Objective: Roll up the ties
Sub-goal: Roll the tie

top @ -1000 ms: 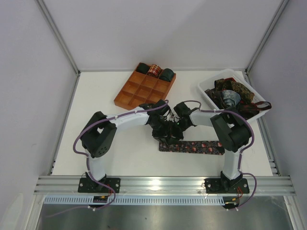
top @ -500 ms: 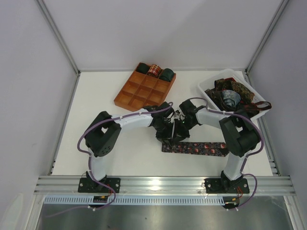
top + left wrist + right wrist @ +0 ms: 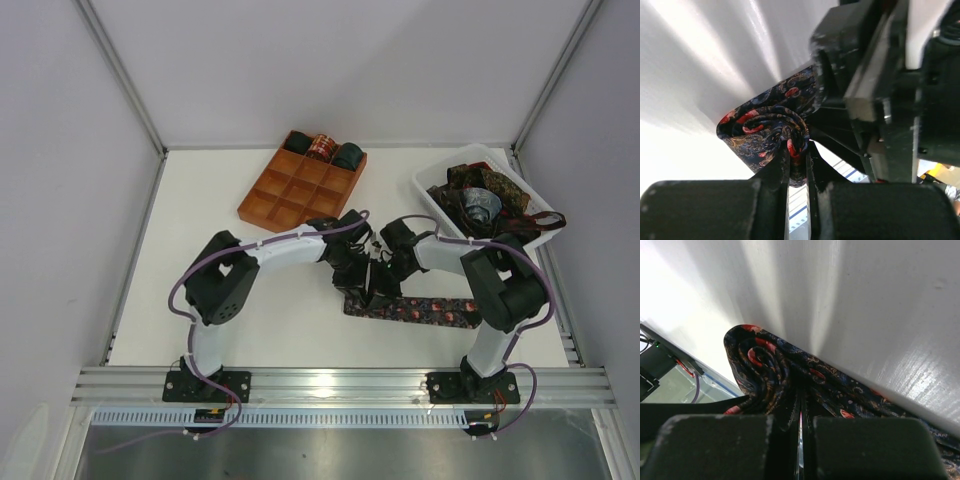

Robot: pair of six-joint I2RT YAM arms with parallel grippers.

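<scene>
A dark tie with a red paisley print (image 3: 425,311) lies flat on the white table, its left end wound into a small coil (image 3: 362,303). My left gripper (image 3: 362,283) is shut on the coil's centre (image 3: 790,142). My right gripper (image 3: 380,287) is shut on the tie's fabric right beside the coil (image 3: 760,365). The two grippers meet over the coil from left and right. Three rolled ties (image 3: 322,149) sit in the back row of the tray. More loose ties (image 3: 490,195) are piled in the white bin.
An orange-brown gridded tray (image 3: 290,195) stands at the back centre. A white plastic bin (image 3: 430,200) stands at the back right, close to my right arm. The booth walls enclose the table at left, right and back.
Both grippers have moved right together with the whole tie, and the flat stretch of tie is about as long as before. Both arms have shifted right with them.
</scene>
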